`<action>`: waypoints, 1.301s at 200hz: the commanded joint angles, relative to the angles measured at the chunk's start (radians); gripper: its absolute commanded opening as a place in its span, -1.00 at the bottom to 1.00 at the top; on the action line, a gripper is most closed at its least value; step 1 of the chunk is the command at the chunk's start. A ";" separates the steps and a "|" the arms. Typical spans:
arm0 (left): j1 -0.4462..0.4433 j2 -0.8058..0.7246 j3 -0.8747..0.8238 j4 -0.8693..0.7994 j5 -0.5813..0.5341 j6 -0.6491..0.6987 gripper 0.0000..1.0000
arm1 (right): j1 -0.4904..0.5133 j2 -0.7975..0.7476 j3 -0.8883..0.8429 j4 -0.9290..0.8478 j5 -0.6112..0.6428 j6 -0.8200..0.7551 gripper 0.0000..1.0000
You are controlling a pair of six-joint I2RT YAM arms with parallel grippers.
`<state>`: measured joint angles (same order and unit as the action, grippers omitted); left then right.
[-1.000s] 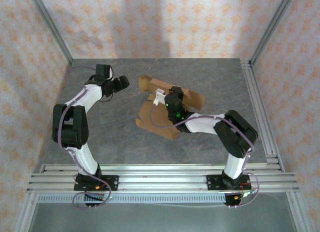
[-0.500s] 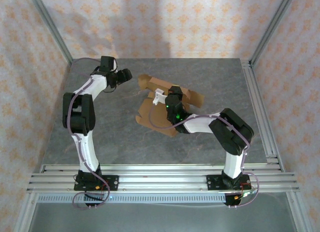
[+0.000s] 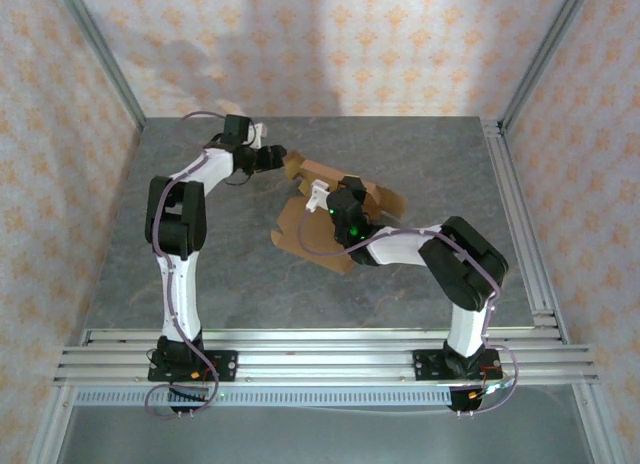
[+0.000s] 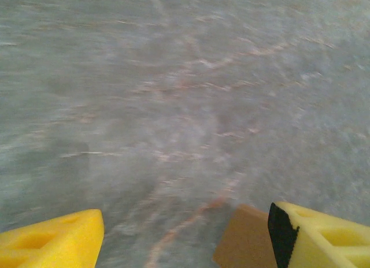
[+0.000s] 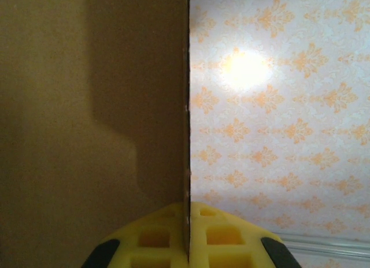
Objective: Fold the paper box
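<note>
Lying part-folded, plain brown paper box (image 3: pixel 303 240)

the top view looks down from high behind the arm bases, taking in the whole bench (image 3: pixel 250 274) with the box (image 3: pixel 300 236) near its middle. the left wrist view sits low and close, facing bare bench just beside the box, one corner of it at the lower edge. the right wrist view is pressed against the box, sighting along a raised panel's edge toward a papered wall (image 5: pixel 277 106). all three share the box.
</note>
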<state>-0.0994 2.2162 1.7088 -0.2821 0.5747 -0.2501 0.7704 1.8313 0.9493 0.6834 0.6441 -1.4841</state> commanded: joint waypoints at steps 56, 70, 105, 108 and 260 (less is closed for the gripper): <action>-0.011 -0.039 -0.066 0.089 0.154 0.075 0.53 | -0.031 -0.047 0.048 -0.165 -0.061 0.098 -1.00; -0.011 -0.051 -0.095 0.124 0.182 0.086 0.53 | -0.037 -0.050 0.052 -0.192 -0.072 0.112 -1.00; -0.013 -0.080 -0.149 0.189 0.262 0.116 0.55 | -0.055 -0.058 0.061 -0.245 -0.080 0.139 -1.00; -0.013 -0.083 -0.155 0.193 0.268 0.120 0.55 | -0.057 -0.058 0.063 -0.254 -0.081 0.144 -1.00; -0.048 -0.151 -0.335 0.348 0.329 0.223 0.45 | -0.069 -0.043 0.100 -0.334 -0.081 0.179 -1.00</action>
<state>-0.1379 2.1136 1.3891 0.0204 0.8730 -0.0696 0.7048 1.7908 1.0290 0.3958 0.5755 -1.3197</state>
